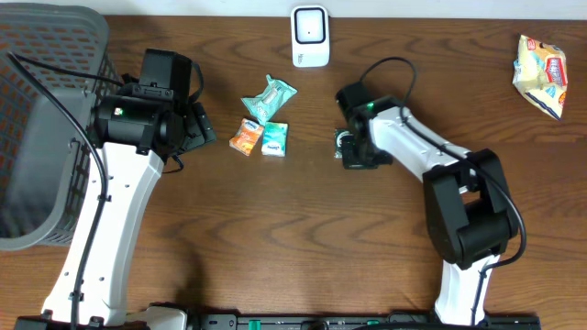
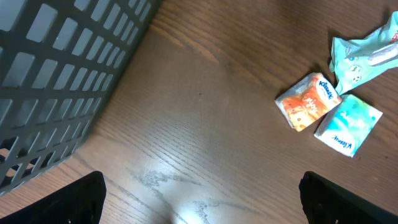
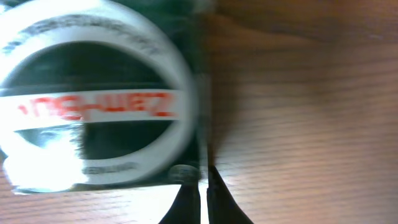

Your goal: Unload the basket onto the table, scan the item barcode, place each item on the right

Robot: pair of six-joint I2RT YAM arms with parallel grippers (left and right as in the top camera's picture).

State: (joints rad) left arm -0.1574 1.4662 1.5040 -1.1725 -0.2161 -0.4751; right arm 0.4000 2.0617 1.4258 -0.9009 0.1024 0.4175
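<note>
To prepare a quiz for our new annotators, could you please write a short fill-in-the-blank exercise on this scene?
1. The grey basket stands on the ____ side of the table.
2. The left gripper has its jaws ____.
3. The snack bag lies in the far ____ corner.
Missing words: left; open; right.

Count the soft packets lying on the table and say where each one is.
4. Orange pack and blue pack lie side by side mid-table; mint pack just behind them; snack bag at the far right corner. The basket may hide more.
</note>
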